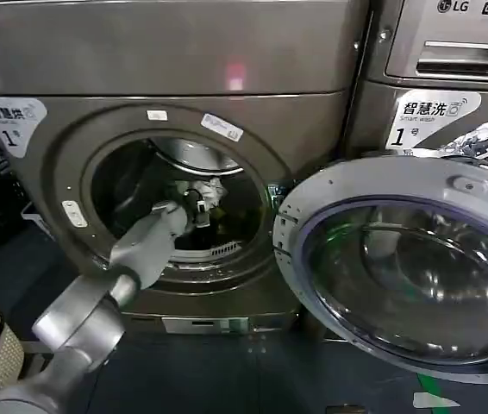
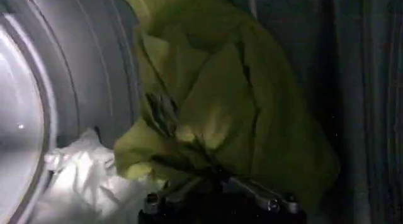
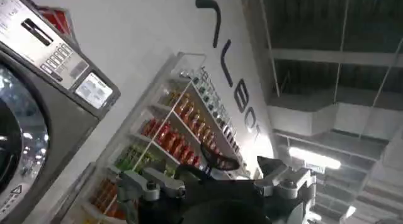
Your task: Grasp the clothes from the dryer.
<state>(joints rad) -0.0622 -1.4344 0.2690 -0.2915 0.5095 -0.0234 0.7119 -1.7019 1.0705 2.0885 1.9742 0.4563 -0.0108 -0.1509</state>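
**Left claw holds the yellow-green cloth inside the drum**

From the head camera, the left arm reaches through the open door [image 1: 416,276] of the dryer [image 1: 166,60], and the left claw [image 1: 199,207] is deep inside, near a white cloth [image 1: 213,188].

At the left wrist, the claw [image 2: 217,181] pinches the crumpled yellow-green cloth [image 2: 220,99]; the white one lies beside. Next, I think, it must pull straight out through the opening.

At the right wrist, the right claw [image 3: 214,184] is spread and idle, pointing at a shelf of bottles [image 3: 176,131].
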